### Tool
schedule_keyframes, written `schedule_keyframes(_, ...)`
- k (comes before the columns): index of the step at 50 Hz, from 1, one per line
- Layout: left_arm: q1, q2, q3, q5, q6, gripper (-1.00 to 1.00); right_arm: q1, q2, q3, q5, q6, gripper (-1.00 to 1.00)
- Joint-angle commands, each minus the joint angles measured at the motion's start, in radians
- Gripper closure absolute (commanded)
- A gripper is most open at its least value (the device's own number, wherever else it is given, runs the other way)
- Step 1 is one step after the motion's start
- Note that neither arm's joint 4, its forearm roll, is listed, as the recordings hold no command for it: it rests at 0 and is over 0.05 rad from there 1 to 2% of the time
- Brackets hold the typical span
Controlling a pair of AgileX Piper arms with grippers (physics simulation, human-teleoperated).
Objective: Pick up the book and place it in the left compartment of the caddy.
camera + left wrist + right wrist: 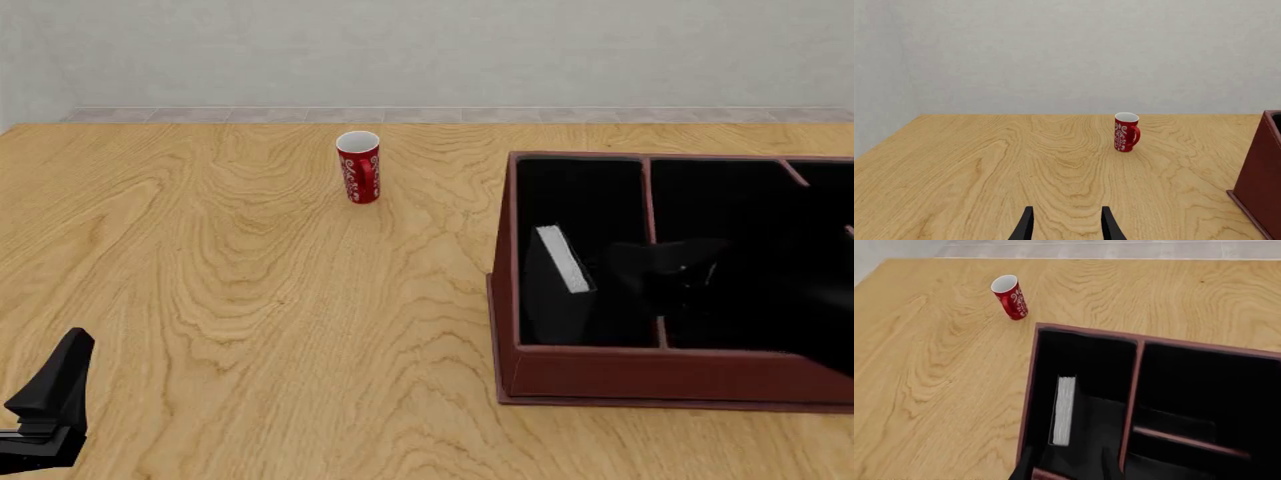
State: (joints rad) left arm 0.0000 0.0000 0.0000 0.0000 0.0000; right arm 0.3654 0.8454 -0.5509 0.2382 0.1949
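Your book (558, 285) already stands on edge inside the caddy's (587, 385) left compartment (577, 200), against its outer wall, so the placing looks done and only backing the arm out remains. Its white page edge faces up, long axis running front to back along the compartment. Your right gripper (1061, 471) is open and empty above it; the left gripper (1065, 225) is open over bare table (240, 300)

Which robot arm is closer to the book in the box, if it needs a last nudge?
The right one, probably. Its gripper hangs over the caddy, right beside the book standing in the left compartment. The left gripper sits far off over bare table.
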Motion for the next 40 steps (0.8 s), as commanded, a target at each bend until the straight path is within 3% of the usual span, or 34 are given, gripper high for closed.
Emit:
schedule_keyframes(1, 0.0, 0.0, 0.0, 0.0, 0.0, -1.0, 0.002, -0.097, -0.023, 0.084, -0.005, -1.0)
schedule_keyframes(40, 0.0, 0.0, 0.0, 0.0, 0.0, -1.0, -0.014, -0.359, -0.174, 0.358, -0.035, -1.0)
